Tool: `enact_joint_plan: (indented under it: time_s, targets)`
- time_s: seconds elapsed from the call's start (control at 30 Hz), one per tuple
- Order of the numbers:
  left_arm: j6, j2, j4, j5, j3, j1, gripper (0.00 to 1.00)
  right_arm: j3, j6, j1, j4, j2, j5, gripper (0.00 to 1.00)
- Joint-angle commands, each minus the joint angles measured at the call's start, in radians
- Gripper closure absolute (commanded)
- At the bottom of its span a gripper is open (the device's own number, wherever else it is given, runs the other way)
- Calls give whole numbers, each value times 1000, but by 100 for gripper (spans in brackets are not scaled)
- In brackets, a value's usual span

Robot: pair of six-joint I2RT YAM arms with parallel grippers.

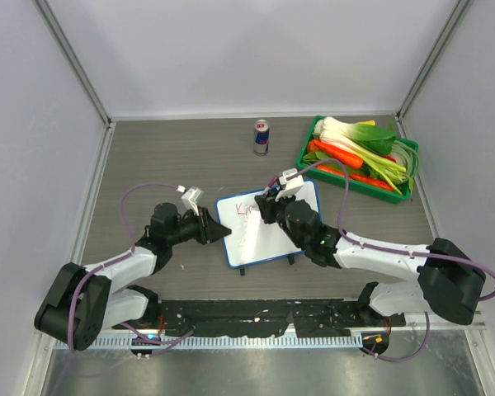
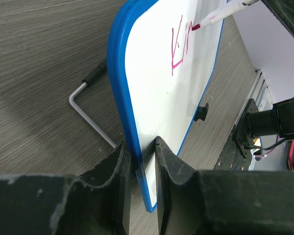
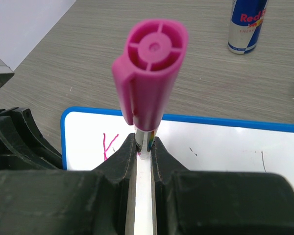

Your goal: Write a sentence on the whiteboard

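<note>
A grey wood-grain table, walled in pale panels on three sides, carries everything. Near its middle stands the blue-rimmed whiteboard, tilted, with a bent wire leg tipped in black resting on the surface just beside its edge. Beyond the whiteboard, toward the far wall, a blue and silver can stands upright, and off the whiteboard's far right corner a green crate of vegetables sits flat on the wood

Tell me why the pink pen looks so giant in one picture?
Right wrist view: the pen has its cap end right by the lens, so it looms huge. Left wrist view: the board's near edge looks stretched. Top view: both look small, with a streak of glare on the board.
</note>
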State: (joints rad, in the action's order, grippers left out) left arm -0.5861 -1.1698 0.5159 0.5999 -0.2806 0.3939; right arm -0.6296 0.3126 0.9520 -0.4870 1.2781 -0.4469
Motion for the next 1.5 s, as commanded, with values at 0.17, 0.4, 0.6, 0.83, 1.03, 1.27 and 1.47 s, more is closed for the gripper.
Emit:
enact_joint_plan:
  time_s: [0.17, 0.4, 0.6, 0.83, 1.03, 1.27, 1.47]
  targets:
    - [60, -13, -7, -14, -23, 13, 100, 48, 17, -9, 21, -46, -4, 99]
    - [62, -14, -7, -14, -23, 13, 100, 44, 23, -9, 19, -71, 2, 99]
    - [63, -16, -7, -14, -25, 13, 100, 8, 20, -9, 5, -112, -3, 99]
    - [62, -17, -7, -14, -26, 14, 100, -18, 5, -18, 4, -80, -36, 99]
    - [62, -16, -8, -14, -26, 14, 100, -12, 20, -27, -7, -54, -52, 99]
    - [63, -16, -8, -14, -26, 16, 100, -16, 13, -30, -7, -26, -46, 99]
    - [63, -16, -8, -14, -26, 16, 100, -13, 16, -32, -5, -20, -3, 99]
